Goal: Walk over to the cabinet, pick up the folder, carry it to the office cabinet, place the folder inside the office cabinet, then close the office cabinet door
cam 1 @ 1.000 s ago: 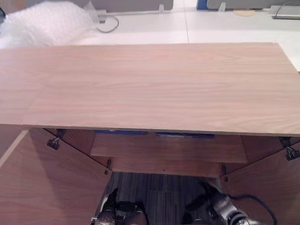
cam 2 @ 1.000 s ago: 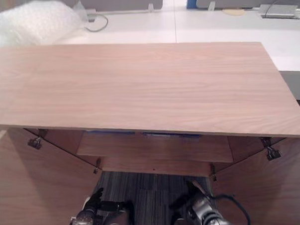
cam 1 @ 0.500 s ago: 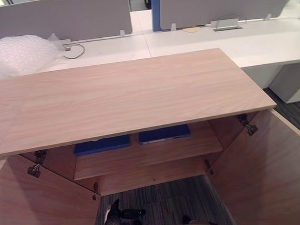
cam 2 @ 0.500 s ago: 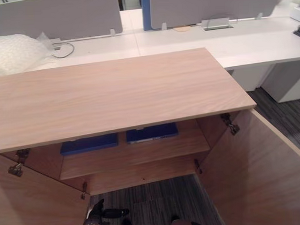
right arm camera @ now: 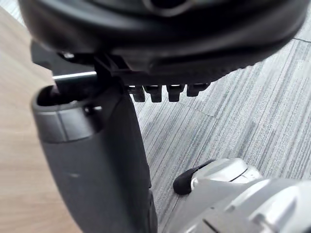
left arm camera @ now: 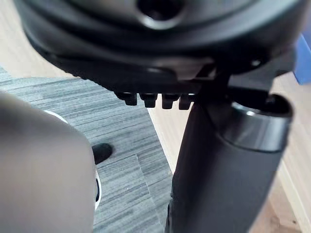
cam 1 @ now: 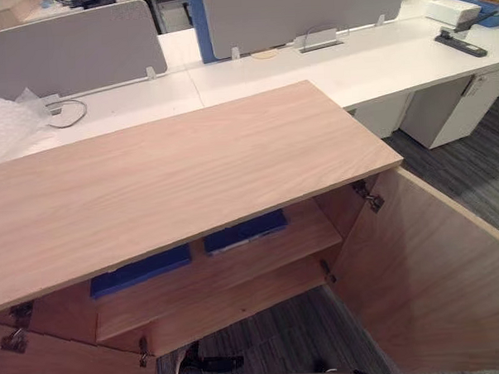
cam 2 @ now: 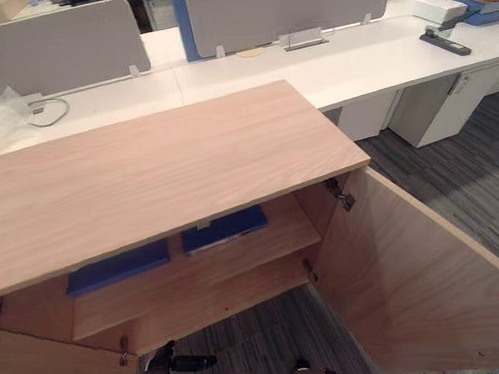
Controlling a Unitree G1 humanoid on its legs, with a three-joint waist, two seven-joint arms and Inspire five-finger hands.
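Cabinet (cam 1: 175, 182), wood, doors open; sits further left in view than a second ago, from a camera turn and not a move of the cabinet. Right door (cam 1: 436, 278), now in fuller view. Shelf (cam 1: 261, 265) inside, carrying blue folder (cam 1: 141, 270) and second folder (cam 1: 245, 230), flat, side by side, more exposed; folder already placed, door still to be closed. Left hand (left arm camera: 160, 48), right hand (right arm camera: 160, 24): low, fingers loosely apart, empty.

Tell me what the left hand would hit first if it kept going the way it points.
Probably the grey carpet floor: the left hand hangs pointing down at it, and its wrist view shows nothing in between.
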